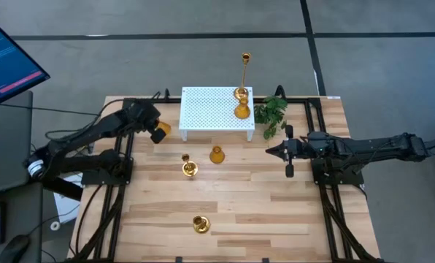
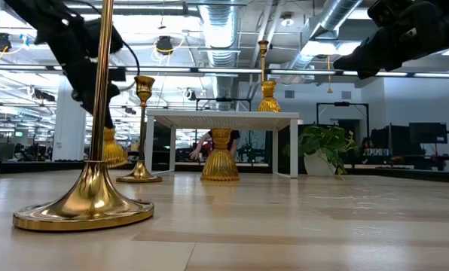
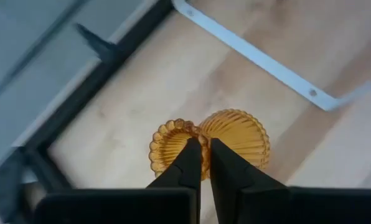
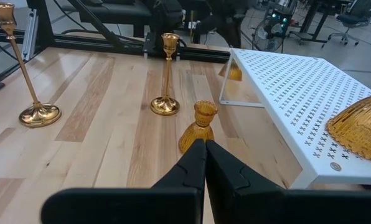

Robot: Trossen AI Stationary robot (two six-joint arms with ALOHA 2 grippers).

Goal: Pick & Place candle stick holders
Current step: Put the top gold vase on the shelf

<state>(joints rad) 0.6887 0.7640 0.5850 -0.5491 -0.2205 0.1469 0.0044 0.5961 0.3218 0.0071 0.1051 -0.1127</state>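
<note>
Amber holder (image 3: pixel 235 140) clamped in left pincer (image 3: pixel 204 152).

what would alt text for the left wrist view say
The left gripper has its fingers shut on a ribbed amber-gold candle holder, held above the wooden table, with a white stand's leg crossing nearby.

The right wrist view's edge cuts off a squat holder (image 4: pixel 361 129) (on the white stand (image 4: pixel 291 99))
</note>
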